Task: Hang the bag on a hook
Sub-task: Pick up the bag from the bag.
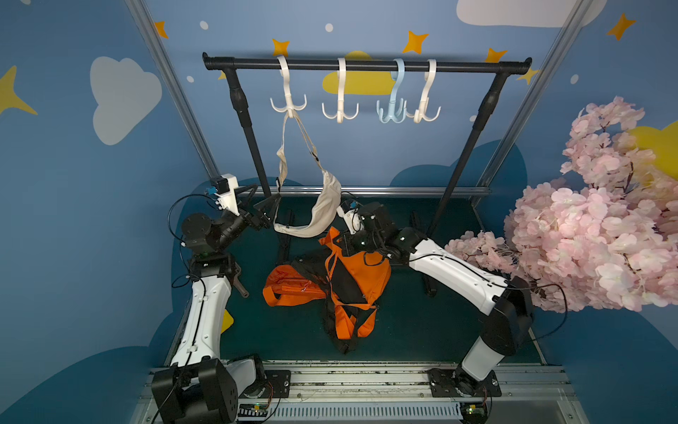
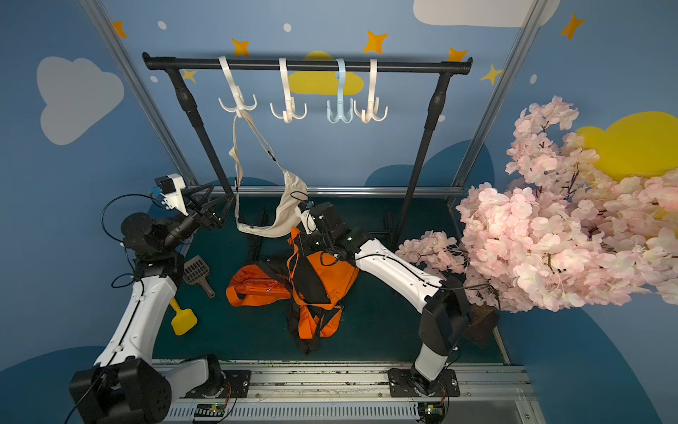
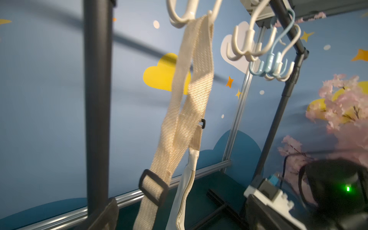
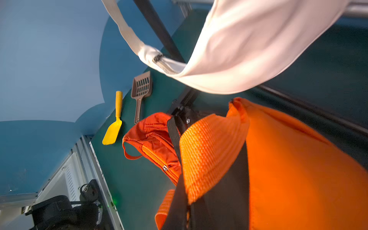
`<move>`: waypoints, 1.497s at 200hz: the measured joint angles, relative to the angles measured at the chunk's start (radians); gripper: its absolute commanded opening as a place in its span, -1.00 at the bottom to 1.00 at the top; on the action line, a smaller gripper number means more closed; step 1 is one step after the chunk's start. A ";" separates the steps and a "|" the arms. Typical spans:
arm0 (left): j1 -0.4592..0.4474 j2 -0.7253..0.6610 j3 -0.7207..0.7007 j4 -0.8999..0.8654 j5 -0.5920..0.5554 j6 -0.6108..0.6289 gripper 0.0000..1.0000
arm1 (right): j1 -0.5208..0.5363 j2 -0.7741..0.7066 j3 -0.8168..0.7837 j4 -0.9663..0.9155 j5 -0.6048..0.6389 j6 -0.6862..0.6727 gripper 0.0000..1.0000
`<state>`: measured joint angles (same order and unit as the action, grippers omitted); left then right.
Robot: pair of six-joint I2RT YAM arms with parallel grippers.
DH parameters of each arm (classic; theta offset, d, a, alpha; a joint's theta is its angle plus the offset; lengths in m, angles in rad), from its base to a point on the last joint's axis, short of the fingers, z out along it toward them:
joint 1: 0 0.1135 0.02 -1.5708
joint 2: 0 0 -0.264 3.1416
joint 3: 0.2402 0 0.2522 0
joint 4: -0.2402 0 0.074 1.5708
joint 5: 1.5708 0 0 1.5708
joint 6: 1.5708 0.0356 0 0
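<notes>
In a top view our right gripper [image 1: 341,240] clamps the strap [image 1: 331,257] of the orange bag [image 1: 363,279]; the left gripper [image 1: 274,211] gapes. Next we should lift it to a free hook [image 1: 340,112].

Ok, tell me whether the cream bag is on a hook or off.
On: the cream bag's strap loops over the leftmost white hook, pouch dangling below.

You have three bare hooks [image 1: 340,110] beside the hung cream bag [image 1: 324,209]; its strap [image 1: 283,139] and the rack's left post [image 1: 247,132] crowd that end, blossoms [image 1: 587,227] crowd the other
</notes>
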<state>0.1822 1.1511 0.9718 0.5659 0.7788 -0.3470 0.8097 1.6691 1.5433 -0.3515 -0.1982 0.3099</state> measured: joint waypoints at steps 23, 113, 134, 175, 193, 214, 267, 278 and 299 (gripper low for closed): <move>-0.132 -0.029 0.003 -0.096 0.002 0.172 0.97 | -0.060 -0.017 0.036 -0.016 -0.036 -0.044 -1.00; -0.409 0.100 0.000 -0.260 -0.207 0.544 0.95 | -0.207 -0.009 0.215 -0.051 -0.342 -0.180 -1.00; -0.449 0.165 0.005 -0.254 -0.260 0.586 0.96 | -0.213 -0.009 0.215 -0.069 -0.402 -0.205 -1.00; -0.496 0.306 0.076 -0.210 -0.328 0.638 0.96 | -0.217 -0.029 0.190 -0.074 -0.488 -0.230 -1.00; -0.515 0.351 0.110 -0.181 -0.336 0.660 0.96 | -0.221 -0.052 0.174 -0.076 -0.525 -0.236 -1.00; -0.542 0.396 0.134 -0.138 -0.337 0.684 0.97 | -0.223 -0.082 0.156 -0.076 -0.562 -0.236 -1.00; -0.610 0.508 0.180 -0.054 -0.248 0.688 0.98 | -0.230 -0.119 0.088 -0.056 -0.625 -0.213 -1.00; -0.622 0.525 0.193 -0.041 -0.226 0.683 0.98 | -0.234 -0.120 0.065 -0.048 -0.636 -0.202 -1.00; -0.636 0.552 0.216 0.004 -0.193 0.649 0.95 | -0.246 -0.120 0.029 -0.033 -0.655 -0.177 -1.00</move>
<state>-0.4534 1.7031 1.1881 0.5697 0.5861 0.3019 0.5640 1.5494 1.5726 -0.3843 -0.8532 0.1326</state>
